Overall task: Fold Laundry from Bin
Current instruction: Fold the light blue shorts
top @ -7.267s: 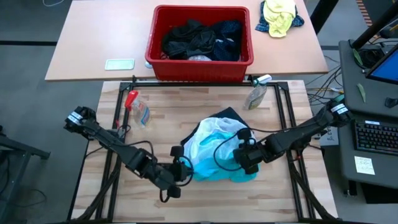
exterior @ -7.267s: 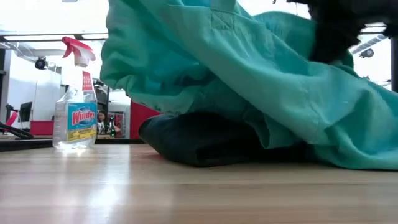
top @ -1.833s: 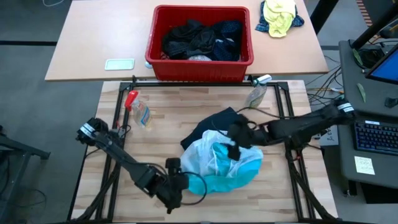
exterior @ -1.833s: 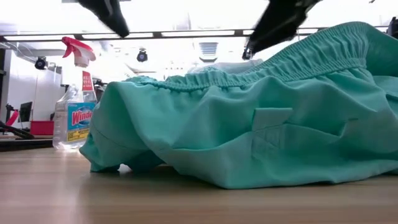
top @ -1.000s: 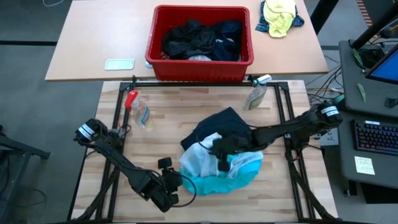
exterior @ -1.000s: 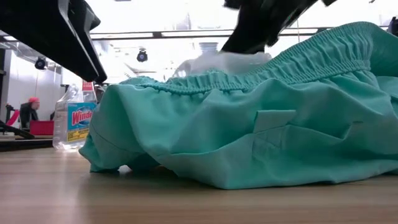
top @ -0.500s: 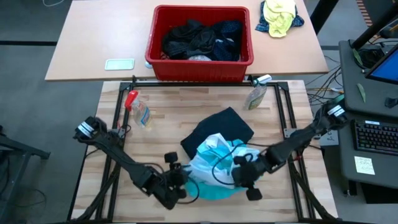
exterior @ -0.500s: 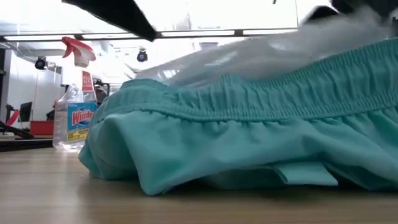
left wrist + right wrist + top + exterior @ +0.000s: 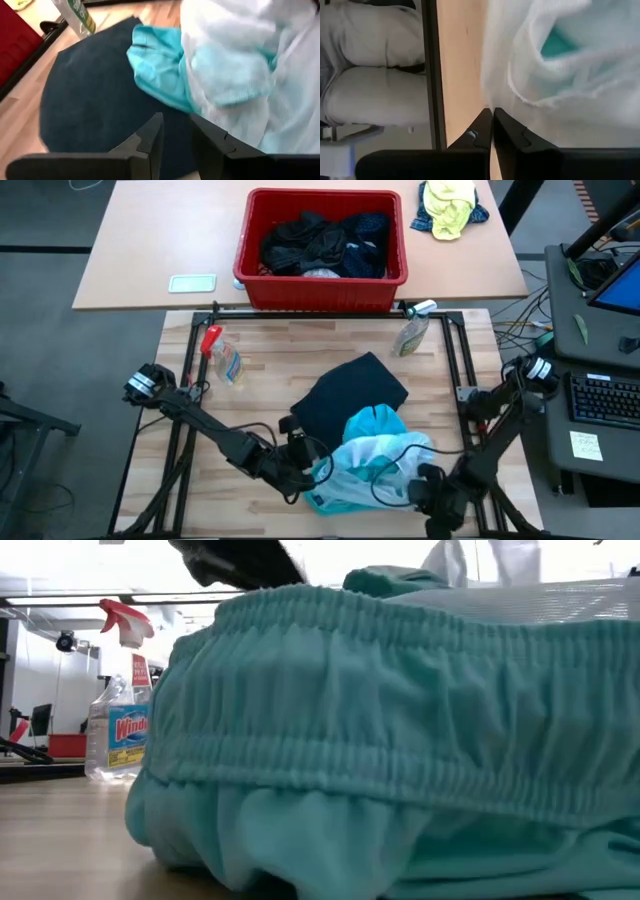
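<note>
2 garments on table, 1 red bin.

Both arms reached low beside the turquoise garment: left gripper narrowly parted, right gripper fully closed.

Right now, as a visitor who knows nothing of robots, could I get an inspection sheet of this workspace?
Surface: wooden table, mostly bare at its far left.
Job's things: turquoise garment with white mesh lining bunched at the near edge, overlapping a dark garment; red bin of dark laundry on a second table behind.
Clutter: two spray bottles; yellow-and-blue cloth bundle.
Grippers: left gripper at the garment's left edge, jaws slightly apart; right gripper at its near right corner, shut.
Cables: wires right of the table.
Surroundings: keyboard; a person's legs nearby.
</note>
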Robot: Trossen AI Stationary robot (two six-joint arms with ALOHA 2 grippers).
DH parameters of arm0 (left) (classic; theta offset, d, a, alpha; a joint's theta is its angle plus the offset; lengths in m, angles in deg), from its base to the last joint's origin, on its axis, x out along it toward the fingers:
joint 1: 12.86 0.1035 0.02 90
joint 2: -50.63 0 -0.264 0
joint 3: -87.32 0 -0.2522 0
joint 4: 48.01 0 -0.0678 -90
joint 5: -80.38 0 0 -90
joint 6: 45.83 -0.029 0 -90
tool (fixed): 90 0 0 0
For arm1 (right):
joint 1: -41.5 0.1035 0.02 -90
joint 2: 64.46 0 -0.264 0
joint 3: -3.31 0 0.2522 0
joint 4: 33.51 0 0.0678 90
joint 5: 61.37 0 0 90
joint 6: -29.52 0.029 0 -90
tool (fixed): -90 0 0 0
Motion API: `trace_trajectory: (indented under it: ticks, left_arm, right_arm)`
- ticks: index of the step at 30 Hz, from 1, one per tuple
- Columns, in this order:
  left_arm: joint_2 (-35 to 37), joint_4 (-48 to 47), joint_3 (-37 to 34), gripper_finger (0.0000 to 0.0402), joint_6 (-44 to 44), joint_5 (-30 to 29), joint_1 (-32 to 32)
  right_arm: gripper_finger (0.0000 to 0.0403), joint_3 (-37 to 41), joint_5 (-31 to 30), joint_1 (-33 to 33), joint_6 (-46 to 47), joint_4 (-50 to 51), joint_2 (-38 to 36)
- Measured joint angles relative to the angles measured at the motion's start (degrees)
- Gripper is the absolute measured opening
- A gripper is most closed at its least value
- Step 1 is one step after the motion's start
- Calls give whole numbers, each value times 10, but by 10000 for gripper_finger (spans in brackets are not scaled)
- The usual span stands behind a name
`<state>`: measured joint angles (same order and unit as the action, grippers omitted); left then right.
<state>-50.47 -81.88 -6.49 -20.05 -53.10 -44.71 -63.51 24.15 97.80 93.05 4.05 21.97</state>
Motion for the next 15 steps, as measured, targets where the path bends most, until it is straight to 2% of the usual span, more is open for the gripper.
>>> trace_trajectory:
  ticks: [3, 8, 13, 15]
  left_arm:
    - [0, 34, -6, 77, 20, 17, 1]
    - [0, 41, -17, 79, 106, 126, 1]
    - [0, 36, -29, 107, 174, 187, -7]
    - [0, 36, -29, 125, 194, 191, -11]
  right_arm:
    - [9, 0, -8, 23, 31, -1, 9]
    - [9, 0, -19, 37, 55, -2, 26]
    - [9, 0, -24, 36, 17, -2, 33]
    - [9, 0, -28, 31, -4, -3, 33]
